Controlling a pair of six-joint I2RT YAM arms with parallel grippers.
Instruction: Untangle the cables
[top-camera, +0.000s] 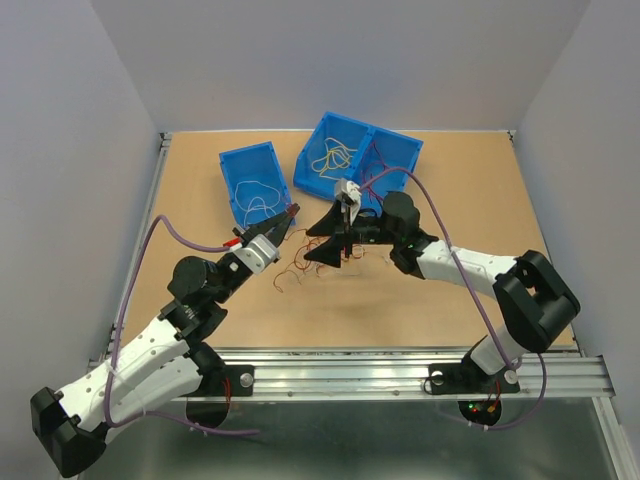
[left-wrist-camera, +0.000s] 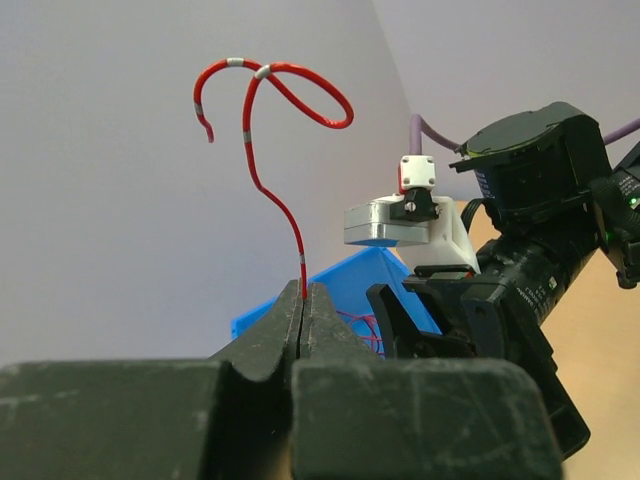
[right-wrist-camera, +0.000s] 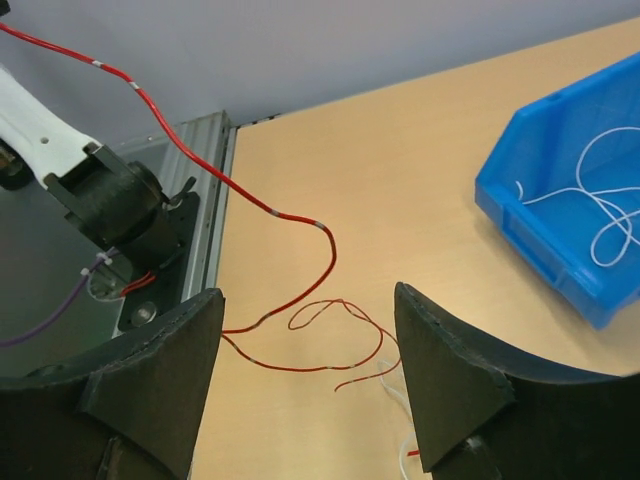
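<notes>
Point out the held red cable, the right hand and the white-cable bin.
red cable (left-wrist-camera: 247, 140): left wrist view, its upright stem.
right hand (right-wrist-camera: 307, 300): right wrist view, midway between the fingertips.
white-cable bin (right-wrist-camera: 550, 255): right wrist view, near outer wall.

Red cable (left-wrist-camera: 247, 135) is curling upright; red tangle (top-camera: 298, 268) is lying mid-table; white cables (top-camera: 256, 203) and yellow cables (top-camera: 335, 158) are sitting in far blue bins (top-camera: 248, 154).

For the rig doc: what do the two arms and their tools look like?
Left arm and right arm: white links, bulky black joint housings, a thick purple cable along each. Left tool and right tool: dark, scuffed wedge-shaped fingers. Grey-white camera block on the right wrist.
</notes>
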